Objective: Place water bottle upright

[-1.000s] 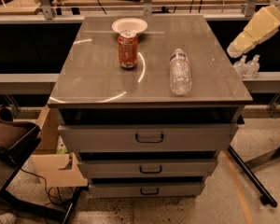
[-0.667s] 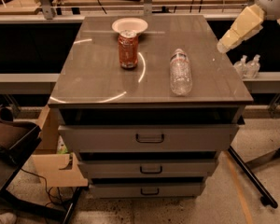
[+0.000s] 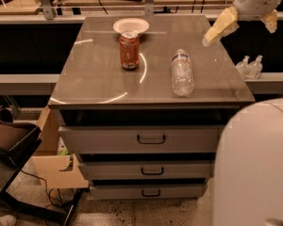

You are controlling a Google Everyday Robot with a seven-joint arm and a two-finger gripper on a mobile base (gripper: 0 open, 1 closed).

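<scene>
The water bottle (image 3: 182, 73) lies on its side on the grey cabinet top (image 3: 99, 79), right of centre. It is clear ribbed plastic, and its white cap and label band point toward the far edge. My gripper (image 3: 239, 35) hangs in the air at the upper right, above the cabinet's far right corner. It is behind and to the right of the bottle, well apart from it. Its yellowish fingers (image 3: 220, 27) are spread open and hold nothing.
An orange-red soda can (image 3: 129, 50) stands upright left of the bottle, with a white paper bowl (image 3: 130, 26) just behind it. Two tiny clear bottles (image 3: 250, 66) stand on a ledge off the right edge. A white robot part (image 3: 254, 164) fills the lower right. Three drawers (image 3: 151, 139) sit below.
My gripper has moved left and slightly down, from beside the cabinet's right edge to above its far right corner. A white robot part has come into view at the lower right. The bottle has not moved.
</scene>
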